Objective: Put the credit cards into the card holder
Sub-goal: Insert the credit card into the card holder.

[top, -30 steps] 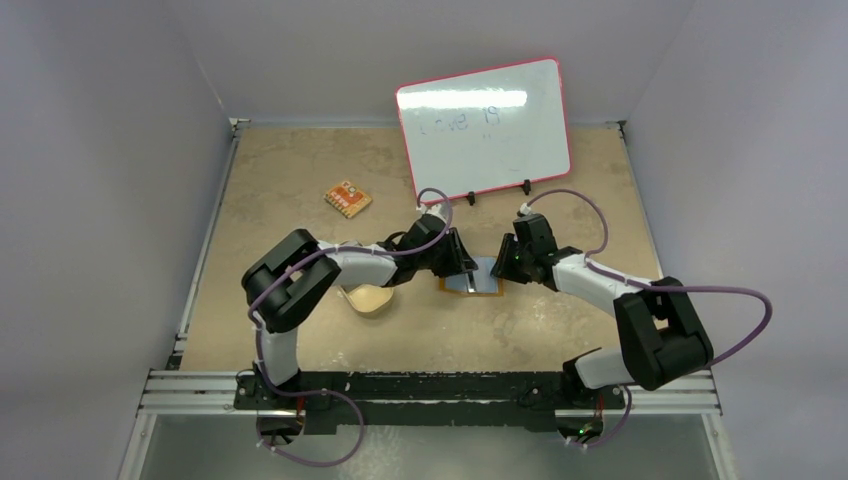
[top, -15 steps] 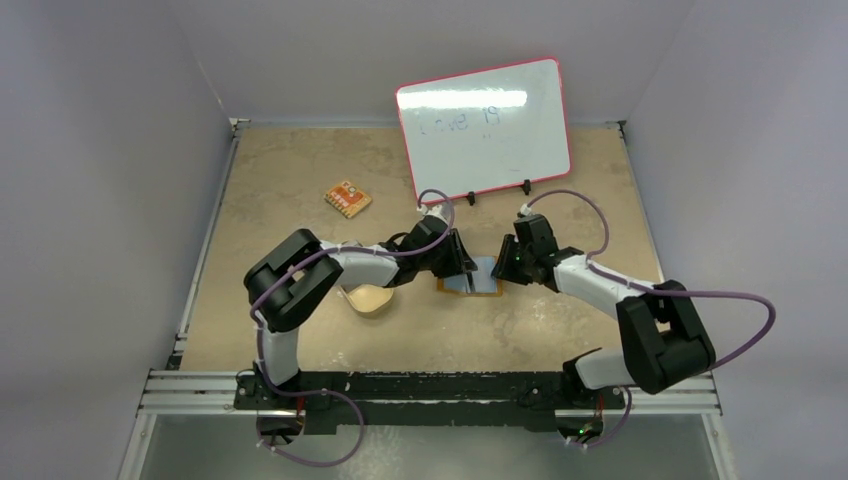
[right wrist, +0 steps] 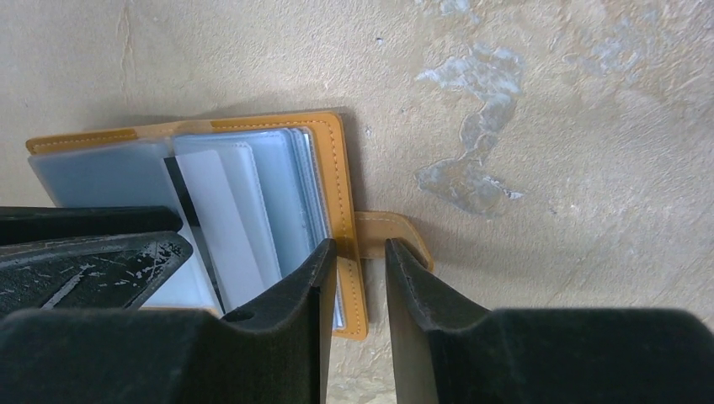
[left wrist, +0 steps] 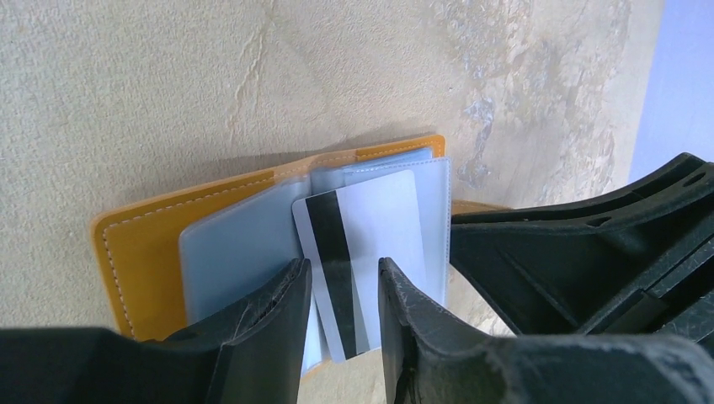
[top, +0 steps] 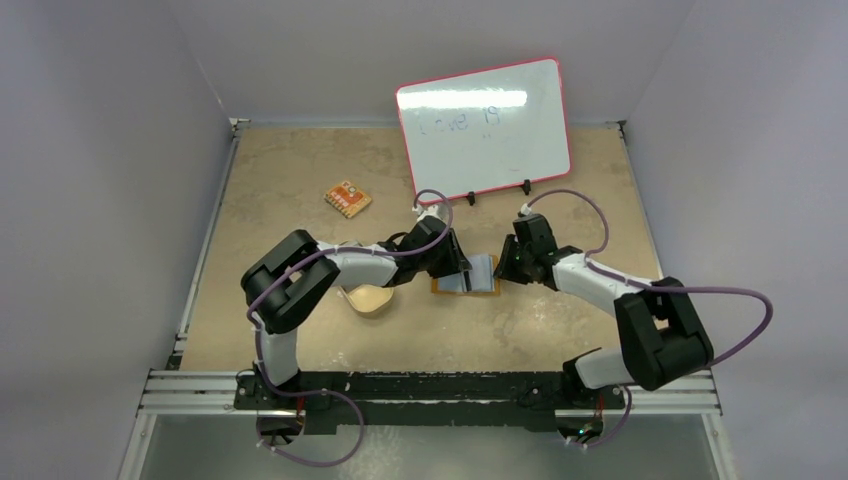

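Observation:
The orange card holder (top: 465, 287) lies open on the table between my two grippers, pale blue-grey sleeves up (left wrist: 143, 244) (right wrist: 330, 151). A grey-silver credit card (left wrist: 375, 223) with a dark stripe lies tilted on the sleeves and sticks out over the near edge; it also shows in the right wrist view (right wrist: 219, 227). My left gripper (left wrist: 341, 273) (top: 461, 266) hovers over that card, jaws a little apart, not clamped. My right gripper (right wrist: 362, 250) (top: 504, 267) is narrowly open over the holder's right edge and its snap tab (right wrist: 396, 231). No other cards show.
A tan oval dish (top: 368, 298) sits under the left forearm. An orange patterned flat piece (top: 347, 199) lies at the far left. A white board (top: 484, 128) stands at the back. The right gripper's black fingers (left wrist: 589, 252) crowd the left wrist view.
The card holder has shifted a little left and away, showing more of its orange cover. Only the left gripper moved slightly with it.

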Available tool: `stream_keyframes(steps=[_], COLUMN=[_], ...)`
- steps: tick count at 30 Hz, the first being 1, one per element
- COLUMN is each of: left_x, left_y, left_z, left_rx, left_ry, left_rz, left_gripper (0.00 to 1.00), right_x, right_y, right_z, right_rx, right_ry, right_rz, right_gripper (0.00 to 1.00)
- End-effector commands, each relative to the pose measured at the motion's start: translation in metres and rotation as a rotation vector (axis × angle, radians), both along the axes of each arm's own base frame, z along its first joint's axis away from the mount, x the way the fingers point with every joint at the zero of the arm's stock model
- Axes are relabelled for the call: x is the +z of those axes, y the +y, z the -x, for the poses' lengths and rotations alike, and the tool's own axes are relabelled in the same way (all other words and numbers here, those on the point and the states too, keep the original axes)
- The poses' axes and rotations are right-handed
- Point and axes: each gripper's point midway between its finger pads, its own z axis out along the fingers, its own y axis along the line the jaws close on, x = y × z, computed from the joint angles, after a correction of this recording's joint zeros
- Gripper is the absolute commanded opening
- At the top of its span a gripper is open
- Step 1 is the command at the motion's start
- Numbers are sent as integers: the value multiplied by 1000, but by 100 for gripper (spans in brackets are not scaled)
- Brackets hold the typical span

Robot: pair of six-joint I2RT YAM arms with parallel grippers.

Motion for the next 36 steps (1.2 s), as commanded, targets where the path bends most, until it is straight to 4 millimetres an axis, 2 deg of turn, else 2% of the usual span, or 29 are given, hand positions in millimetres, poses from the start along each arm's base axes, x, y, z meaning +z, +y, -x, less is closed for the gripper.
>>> stream_keyframes(steps=[1,14,20,25,36], left_x=[31,47,53,47,30], left_y=[-13,-36,-29,-6,-7], left_z=[-11,-7,-8,-15,-14], left_rx=[-8,-56,-40,14,21], left_ry=[-73,-77,-93,-119,-80], left_rz=[68,214,200,63,44], left_gripper=[34,33,33,36,38], right_x=[3,-6,-5,-3,-2], right_y=[0,4,3,3,4], right_z=[-10,-8,-8,-10,-10], right_rx=[-7,12,11,13,15], right_ry=[-28,-11,-13,-16,-16], right_rz=[4,-7,-4,0,-3], right_gripper=[30,29,28,29,29])
